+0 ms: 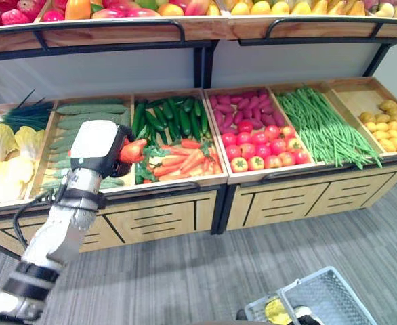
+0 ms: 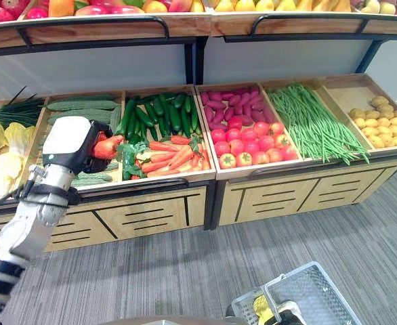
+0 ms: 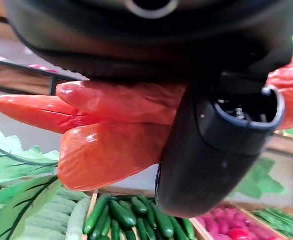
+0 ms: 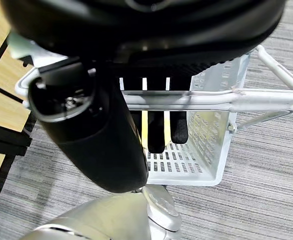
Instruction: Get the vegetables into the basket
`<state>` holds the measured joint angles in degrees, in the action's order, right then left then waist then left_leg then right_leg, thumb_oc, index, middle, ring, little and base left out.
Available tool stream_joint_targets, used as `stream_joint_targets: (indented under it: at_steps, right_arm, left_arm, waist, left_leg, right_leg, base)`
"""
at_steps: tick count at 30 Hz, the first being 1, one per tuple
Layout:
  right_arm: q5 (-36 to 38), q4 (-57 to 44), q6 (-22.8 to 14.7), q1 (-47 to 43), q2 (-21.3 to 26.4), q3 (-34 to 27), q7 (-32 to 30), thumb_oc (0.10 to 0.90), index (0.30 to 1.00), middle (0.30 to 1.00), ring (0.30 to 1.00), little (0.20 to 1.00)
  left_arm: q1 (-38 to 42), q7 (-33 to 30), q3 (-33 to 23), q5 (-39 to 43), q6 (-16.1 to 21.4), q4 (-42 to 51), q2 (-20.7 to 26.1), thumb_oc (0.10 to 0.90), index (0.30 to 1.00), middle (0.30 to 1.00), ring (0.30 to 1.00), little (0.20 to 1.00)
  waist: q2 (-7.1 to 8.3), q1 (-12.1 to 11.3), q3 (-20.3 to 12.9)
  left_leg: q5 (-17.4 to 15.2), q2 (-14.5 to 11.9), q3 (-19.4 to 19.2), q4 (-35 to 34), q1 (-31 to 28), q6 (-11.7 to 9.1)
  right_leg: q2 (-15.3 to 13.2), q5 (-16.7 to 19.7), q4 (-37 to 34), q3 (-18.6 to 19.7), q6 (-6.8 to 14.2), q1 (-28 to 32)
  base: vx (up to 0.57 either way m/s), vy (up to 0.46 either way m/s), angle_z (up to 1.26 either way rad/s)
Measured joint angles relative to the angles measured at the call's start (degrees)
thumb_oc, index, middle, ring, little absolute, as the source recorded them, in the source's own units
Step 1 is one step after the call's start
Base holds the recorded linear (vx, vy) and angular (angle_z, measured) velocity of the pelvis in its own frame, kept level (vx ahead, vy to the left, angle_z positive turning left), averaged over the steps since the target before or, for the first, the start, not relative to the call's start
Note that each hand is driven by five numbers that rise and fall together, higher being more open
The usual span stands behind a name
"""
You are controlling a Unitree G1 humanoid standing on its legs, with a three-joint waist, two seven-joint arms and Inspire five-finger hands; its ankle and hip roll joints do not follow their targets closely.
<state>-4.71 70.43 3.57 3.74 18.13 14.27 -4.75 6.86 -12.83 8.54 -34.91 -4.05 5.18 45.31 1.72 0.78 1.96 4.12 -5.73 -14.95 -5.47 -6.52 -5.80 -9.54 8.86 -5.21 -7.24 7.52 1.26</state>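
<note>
Carrots (image 1: 132, 150) up at the left hand (image 1: 100, 145), well apart from the basket (image 1: 334, 288) and far off to its left. Sits high above the basket's level, over the wooden display stand (image 1: 185, 203) that runs behind the basket. Grips the bunch with fingers and thumb closed round the orange roots, as seen in the left wrist view. Points the roots' long axis across the palm, tips sticking out on the side away from the basket, green leaves trailing below.

Hangs the basket low from the right hand (image 4: 101, 145), whose fingers (image 4: 156, 135) curl round the white handle (image 4: 211, 95). Already carries a yellow item (image 1: 276, 310) in the basket's bottom, with open mesh beside it.

Calls, in all likelihood, for a long sweep of the left arm down and toward the basket, or for lifting the basket toward the carrots. Needs the bunch brought over the basket's open mouth and clear of the handle before letting go, so the long roots drop inside rather than bridging the rim.
</note>
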Motion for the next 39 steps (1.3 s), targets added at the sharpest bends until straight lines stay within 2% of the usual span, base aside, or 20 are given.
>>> stream_joint_targets:
  at_steps: [1,2,3,5,8,16,19,23,24,26,27,28,29,30,31,32,33,34,36,39]
  right_arm:
    - [-0.13,-0.05,0.04,0.15,-0.01,-0.08,-0.03,0.400,0.300,0.300,0.300,0.300]
    - [-1.49,-0.03,0.04,0.37,-0.15,0.12,-0.08,0.400,0.300,0.300,0.300,0.300]
    - [-2.21,-0.14,0.04,0.36,-0.12,-0.04,-0.05,0.400,0.300,0.300,0.300,0.300]
    - [-2.81,-0.30,-0.02,0.40,-0.17,-0.37,-0.10,0.400,0.300,0.300,0.300,0.300]
    - [-3.94,-0.33,-0.12,1.30,-0.39,-0.49,-0.70,0.400,0.300,0.300,0.300,0.300]
    - [-4.63,-0.62,-0.13,1.52,-0.40,-0.45,-2.14,0.400,0.300,0.300,0.300,0.300]
    - [-4.63,-1.35,-0.17,1.59,-0.40,-0.50,-2.94,0.400,0.300,0.300,0.300,0.300]
    - [-4.61,-2.86,-0.42,0.14,-0.38,-2.78,-4.39,0.400,0.300,0.300,0.300,0.300]
    - [-4.47,-3.01,-0.59,0.49,-0.57,-3.10,-4.73,0.400,0.300,0.300,0.300,0.300]
    - [-4.52,-4.13,-0.79,-1.05,-1.41,-3.64,-5.33,0.400,0.300,0.300,0.300,0.300]
    - [-4.52,-4.12,-0.77,-1.39,-1.86,-3.63,-5.33,0.400,0.300,0.300,0.300,0.300]
    - [-4.59,-5.08,-0.80,-2.00,-2.17,-2.60,-5.56,0.400,0.300,0.300,0.300,0.300]
    - [-5.51,-4.72,-1.48,-4.21,-2.72,-2.60,-5.71,0.400,0.300,0.300,0.300,0.300]
    - [-5.83,-3.70,-1.26,-4.04,-2.59,-2.77,-5.65,0.400,0.300,0.300,0.300,0.300]
    - [-6.12,-2.49,-0.29,-3.08,-2.23,-2.75,-5.65,0.400,0.300,0.300,0.300,0.300]
    - [-6.20,-2.50,0.24,-1.80,-0.17,-2.64,-5.59,0.400,0.300,0.300,0.300,0.300]
    - [-6.19,-2.46,0.81,-0.40,1.72,-2.73,-5.47,0.400,0.300,0.300,0.300,0.300]
    - [-6.16,-2.44,1.02,-0.09,2.49,-2.99,-5.66,0.400,0.300,0.300,0.300,0.300]
    - [-6.16,-2.42,1.19,-0.30,3.35,-2.79,-5.55,0.400,0.300,0.300,0.300,0.300]
    - [-6.11,-2.43,1.19,-0.47,3.28,-2.77,-5.32,0.400,0.300,0.300,0.300,0.300]
  left_arm:
    - [-0.92,0.17,-0.59,0.21,-0.03,0.23,-1.15,0.400,0.300,0.300,0.300,0.300]
    - [-3.32,0.17,-2.01,1.89,-0.05,1.44,-5.34,0.400,0.300,0.300,0.300,0.300]
    - [-5.15,0.17,-2.37,3.00,-0.02,2.16,-7.28,0.400,0.300,0.300,0.300,0.300]
    - [-8.36,1.18,-2.37,4.83,0.28,2.62,-8.16,0.400,0.300,0.300,0.300,0.300]
    - [-13.49,1.61,-4.00,9.26,0.22,3.31,-12.92,0.400,0.300,0.300,0.300,0.300]
    - [-13.73,1.93,-6.24,10.24,0.11,4.08,-10.37,0.400,0.300,0.300,0.300,0.300]
    - [-13.34,1.93,-6.09,10.25,0.07,4.05,-10.36,0.400,0.300,0.300,0.300,0.300]
    - [-11.00,1.97,-5.87,10.29,-0.15,4.01,-9.26,0.400,0.300,0.300,0.300,0.300]
    - [-9.70,1.71,-5.62,10.45,-0.17,3.91,-9.32,0.400,0.300,0.300,0.300,0.300]
    - [-7.22,1.63,-5.38,10.71,-0.48,3.68,-7.27,0.400,0.300,0.300,0.300,0.300]
    - [-5.98,1.66,-4.91,10.71,-0.47,3.12,-6.67,0.400,0.300,0.300,0.300,0.300]
    - [-5.40,0.76,-4.89,10.71,-0.50,3.12,-5.95,0.400,0.300,0.300,0.300,0.300]
    - [-4.37,0.80,-4.83,10.71,-0.65,1.95,-4.83,0.400,0.300,0.300,0.300,0.300]
    - [-4.32,0.77,-4.83,10.71,-0.60,1.61,-6.68,0.400,0.300,0.300,0.300,0.300]
    - [-5.27,0.76,-4.91,10.69,-0.59,1.53,-6.91,0.400,0.300,0.300,0.300,0.300]
    - [-5.59,0.80,-4.78,10.70,-0.56,1.31,-7.84,0.400,0.300,0.300,0.300,0.300]
    - [-5.88,0.92,-4.79,10.70,-0.59,0.74,-10.61,0.400,0.300,0.300,0.300,0.300]
    - [-5.77,0.90,-4.83,10.70,-0.51,0.76,-11.48,0.400,0.300,0.300,0.300,0.300]
    - [-5.34,0.99,-4.82,10.78,-0.39,0.77,-12.47,0.400,0.300,0.300,0.300,0.300]
    - [-5.37,1.03,-4.76,11.35,-0.45,0.77,-12.63,0.400,0.300,0.300,0.300,0.300]
  waist:
    - [0.00,-0.03,0.00]
    - [0.10,-0.09,-0.02]
    - [0.12,-0.04,-0.03]
    - [0.18,0.11,0.03]
    - [0.14,0.29,0.08]
    - [-0.02,0.29,0.36]
    - [0.13,1.30,0.90]
    - [0.51,1.88,2.72]
    - [1.11,3.40,3.41]
    - [2.12,3.22,4.62]
    - [2.78,4.32,5.08]
    - [2.84,3.65,5.92]
    - [1.84,4.75,7.66]
    - [1.22,4.32,7.81]
    - [0.84,2.45,7.99]
    - [-1.87,3.12,8.94]
    - [-4.26,3.13,7.97]
    - [-5.44,3.42,7.34]
    - [-5.90,4.45,7.01]
    - [-6.08,4.60,7.00]
  left_leg:
    - [-0.01,0.02,0.18,0.00,0.07,0.00]
    - [0.01,0.10,0.38,0.00,0.23,0.02]
    - [0.01,0.13,0.37,0.00,0.20,0.02]
    - [0.00,0.04,0.32,0.00,0.41,0.04]
    - [0.07,0.02,0.30,0.00,-0.52,0.52]
    - [-0.47,0.29,0.08,-0.01,-0.45,0.23]
    - [-0.63,0.89,-0.21,-0.01,-0.10,0.50]
    - [-1.13,1.96,-2.97,-0.01,0.52,1.34]
    - [-1.21,2.95,-3.29,0.32,0.65,1.63]
    - [-1.58,3.29,-6.31,0.00,1.02,2.18]
    - [-1.69,3.76,-6.93,0.06,0.87,2.27]
    - [-2.40,3.50,-9.58,0.64,1.08,2.52]
    - [-2.00,2.05,-12.69,0.11,0.73,3.93]
    - [-2.03,1.29,-14.84,0.10,-0.17,3.73]
    - [-3.17,0.24,-16.80,0.10,-2.02,1.81]
    - [-2.85,-0.62,-16.06,0.38,-2.98,0.74]
    - [-2.74,-0.95,-14.95,0.37,-3.72,0.39]
    - [-2.85,-1.72,-12.80,0.53,-3.89,0.22]
    - [-2.83,-2.68,-10.88,1.60,-3.99,0.19]
    - [-2.84,-3.63,-10.48,1.75,-3.87,0.19]
  right_leg:
    - [-0.04,-0.01,0.00,-0.05,0.01,0.00]
    - [-0.08,-0.01,0.03,-0.17,0.01,-0.05]
    - [-0.08,-0.02,0.23,-0.11,0.03,-0.07]
    - [0.01,-0.01,0.22,0.01,0.03,-0.36]
    - [0.06,-0.21,-0.06,0.02,0.12,0.52]
    - [-0.13,-0.39,-0.06,0.42,0.32,0.02]
    - [-0.59,-0.23,-0.05,0.88,0.63,-0.52]
    - [-1.60,1.36,0.25,3.89,1.02,-2.86]
    - [-1.82,1.92,0.62,4.88,1.17,-3.93]
    - [-2.08,3.12,1.26,7.66,1.84,-6.45]
    - [-2.30,3.62,0.87,8.09,1.88,-6.46]
    - [-0.39,9.26,0.52,6.08,2.33,-9.90]
    - [-0.68,7.65,0.91,-5.15,2.70,-11.41]
    - [-1.98,3.79,4.58,-11.25,2.09,-11.14]
    - [-2.39,1.62,7.17,-15.25,0.35,-9.98]
    - [-0.87,1.46,5.70,-15.41,-2.75,-8.35]
    - [0.27,1.81,4.12,-15.05,-3.76,-6.83]
    - [0.86,1.66,3.59,-15.04,-3.70,-6.23]
    - [1.59,1.45,2.66,-15.08,-3.61,-5.14]
    - [2.39,1.25,2.65,-15.24,-3.89,-5.13]
  base:
    - [-0.07,0.019,0.04]
    - [-0.05,0.021,0.03]
    - [-0.04,0.017,0.00]
    - [0.00,0.003,-0.02]
    - [0.00,0.000,0.00]
    - [-0.01,0.029,-0.01]
    - [-0.04,0.091,-0.07]
    - [-0.06,0.087,-0.36]
    - [-0.08,0.091,-0.52]
    - [-0.07,0.001,-0.70]
    - [-0.06,-0.033,-1.21]
    - [-0.05,-0.061,-1.61]
    - [0.03,-0.044,-1.73]
    - [0.13,-0.097,-1.62]
    - [0.19,-0.100,-0.93]
    - [0.19,-0.181,-0.80]
    - [0.11,-0.165,-0.14]
    - [0.14,-0.262,-0.14]
    - [0.12,-0.253,-0.01]
    - [0.05,-0.188,0.02]
